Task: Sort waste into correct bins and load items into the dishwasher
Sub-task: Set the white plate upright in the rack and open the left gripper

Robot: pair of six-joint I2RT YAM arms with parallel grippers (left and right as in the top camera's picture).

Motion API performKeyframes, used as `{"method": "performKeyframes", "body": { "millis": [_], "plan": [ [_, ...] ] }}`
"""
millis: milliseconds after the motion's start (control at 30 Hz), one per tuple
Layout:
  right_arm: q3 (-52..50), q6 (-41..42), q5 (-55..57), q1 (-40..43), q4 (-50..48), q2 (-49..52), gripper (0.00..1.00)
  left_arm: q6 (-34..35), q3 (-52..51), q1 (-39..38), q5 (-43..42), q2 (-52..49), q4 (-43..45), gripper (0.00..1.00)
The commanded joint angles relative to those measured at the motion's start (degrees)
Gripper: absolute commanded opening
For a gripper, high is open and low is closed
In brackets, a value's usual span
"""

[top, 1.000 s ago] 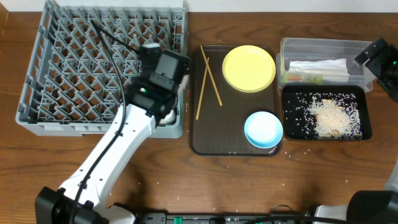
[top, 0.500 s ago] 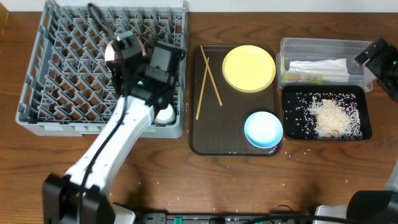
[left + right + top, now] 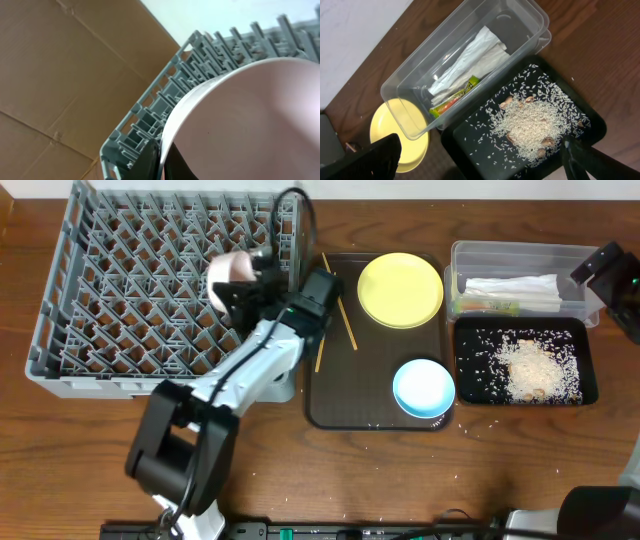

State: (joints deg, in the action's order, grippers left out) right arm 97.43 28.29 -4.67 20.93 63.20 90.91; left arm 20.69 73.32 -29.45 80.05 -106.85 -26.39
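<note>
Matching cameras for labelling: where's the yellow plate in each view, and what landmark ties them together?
Overhead: yellow plate upper centre-right, on the brown tray, left of the clear tub.
Right wrist: yellow plate lower left, partly behind the clear tub.
Left wrist: not in it.
Landmark: the clear tub links overhead and right wrist; left wrist shares the dish rack and the held pink bowl with overhead.

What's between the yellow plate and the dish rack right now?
In the overhead view, two wooden chopsticks lie there on the brown tray, partly hidden under the left arm.
</note>
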Motion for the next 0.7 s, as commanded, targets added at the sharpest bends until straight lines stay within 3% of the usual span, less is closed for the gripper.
{"method": "performKeyframes", "body": {
  "millis": [0, 667],
  "plan": [
    [0.07, 0.81, -0.02, 0.04, 0.07, 0.15, 0.99, -0.33, -0.02, -0.02, 2.97, -2.21, 1.4, 0.07],
    [0.07, 0.83, -0.02, 0.04, 0.04, 0.15, 0.99, -0.52, -0.02, -0.07, 3.1, -4.39, 1.42, 0.07]
  ]
}}
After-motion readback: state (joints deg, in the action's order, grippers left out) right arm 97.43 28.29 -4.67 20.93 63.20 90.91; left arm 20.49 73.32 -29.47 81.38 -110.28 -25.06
